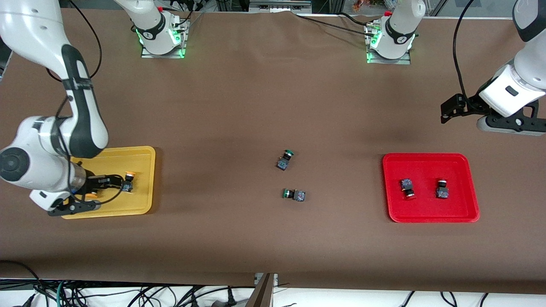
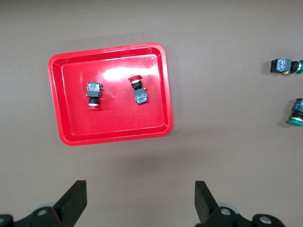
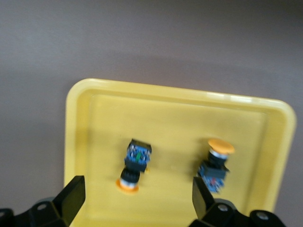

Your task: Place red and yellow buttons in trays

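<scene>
The yellow tray [image 1: 140, 162] lies toward the right arm's end of the table and holds two yellow buttons. One yellow button [image 1: 128, 182] lies in plain sight; the other [image 1: 91, 196] is partly hidden by my right gripper [image 1: 104, 187]. That gripper hangs open and empty well above the tray. In the right wrist view both yellow buttons [image 3: 134, 165] [image 3: 215, 165] lie on their sides in the yellow tray [image 3: 175, 118]. The red tray [image 1: 426, 164] holds two red buttons [image 1: 407, 188] [image 1: 442, 189]. My left gripper [image 1: 452, 108] is open and empty, high over the table by the red tray [image 2: 109, 49].
Two green-capped switches [image 1: 286, 158] [image 1: 294, 195] lie at the table's middle, between the trays; they also show in the left wrist view [image 2: 284, 66] [image 2: 297, 112]. The arm bases stand along the table edge farthest from the front camera. Cables hang below the edge nearest it.
</scene>
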`<state>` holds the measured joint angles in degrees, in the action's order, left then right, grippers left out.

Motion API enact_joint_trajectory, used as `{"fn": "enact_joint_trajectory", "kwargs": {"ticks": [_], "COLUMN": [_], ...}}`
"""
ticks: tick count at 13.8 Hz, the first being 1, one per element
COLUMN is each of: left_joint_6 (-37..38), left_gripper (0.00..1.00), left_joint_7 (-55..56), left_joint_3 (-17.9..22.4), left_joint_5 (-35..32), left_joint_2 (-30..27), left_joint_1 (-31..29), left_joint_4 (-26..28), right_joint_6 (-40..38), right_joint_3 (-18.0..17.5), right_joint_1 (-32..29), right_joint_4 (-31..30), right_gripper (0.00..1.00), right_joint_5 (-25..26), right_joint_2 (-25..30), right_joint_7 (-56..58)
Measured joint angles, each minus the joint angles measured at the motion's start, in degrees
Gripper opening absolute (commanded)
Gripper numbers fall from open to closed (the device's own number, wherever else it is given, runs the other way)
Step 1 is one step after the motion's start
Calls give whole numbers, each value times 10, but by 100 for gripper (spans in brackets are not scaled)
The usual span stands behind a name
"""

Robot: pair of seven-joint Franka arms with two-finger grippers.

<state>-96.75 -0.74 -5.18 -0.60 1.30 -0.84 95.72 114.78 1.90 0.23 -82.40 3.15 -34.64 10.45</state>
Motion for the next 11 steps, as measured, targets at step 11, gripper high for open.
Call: {"fn": "enact_joint_trajectory", "kwargs": {"ticks": [11], "left_joint_6": [33], "left_gripper": [100], "left_joint_7": [0], "left_joint_3": [71], "left_joint_5": [0], "left_joint_2": [-19], "left_joint_1": [65], "left_joint_4": [-1], "right_joint_6": [-251], "right_joint_3": [-19], "right_joint_1": [0], "right_joint_4": [49], "right_gripper": [100], "right_joint_5": [0], "right_joint_2": [178], "right_joint_7": [3]}}
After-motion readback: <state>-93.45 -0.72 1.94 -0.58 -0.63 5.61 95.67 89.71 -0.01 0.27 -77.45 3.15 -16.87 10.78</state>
